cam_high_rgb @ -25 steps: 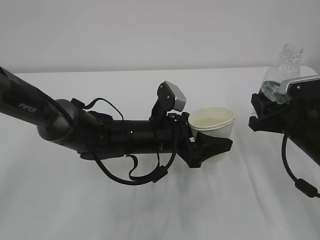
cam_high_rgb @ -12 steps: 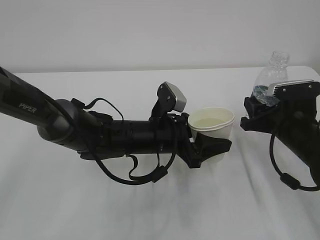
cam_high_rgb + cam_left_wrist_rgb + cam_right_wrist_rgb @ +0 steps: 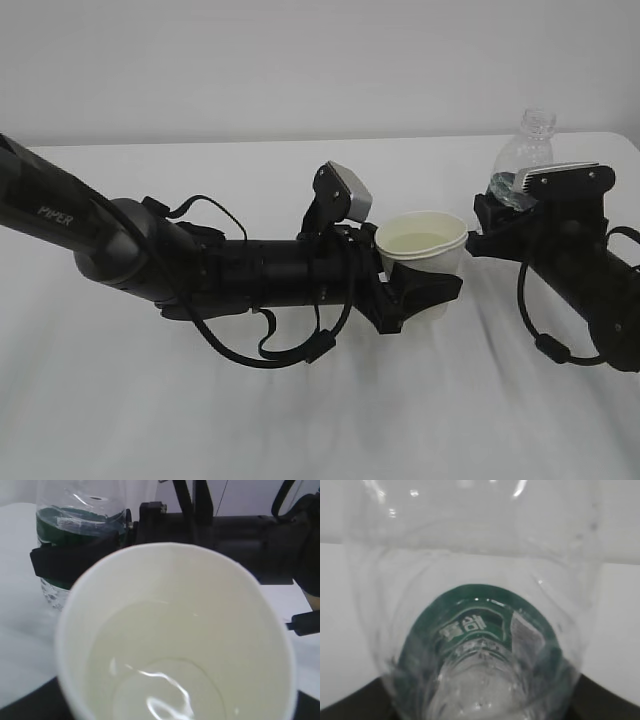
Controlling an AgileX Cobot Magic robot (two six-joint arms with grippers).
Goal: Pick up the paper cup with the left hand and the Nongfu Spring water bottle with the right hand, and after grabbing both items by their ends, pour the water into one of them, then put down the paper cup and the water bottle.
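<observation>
The left hand reaches in from the left across the white table, its jaws clasped around the paper cup, which stands upright near the middle of the scene. The left wrist view looks straight down into the cup, where the water lies as a shallow, glinting pool over the cream inside. This arm and the cup sit just where they did a second ago.

The right hand grasps the Nongfu Spring water bottle around its dark green label band, just to the right of the cup. Compared with a second ago, this arm has come leftward and lower: the bottle was then at the far right edge, higher and leaning, and it now stands upright closer to the cup, its open neck pointing up above the grey-topped camera box. From the left wrist view the bottle rises just behind the cup's rim, one black jaw crossing its label. The right wrist view looks forward and down through the clear upper body; some water remains in the lower part.
</observation>
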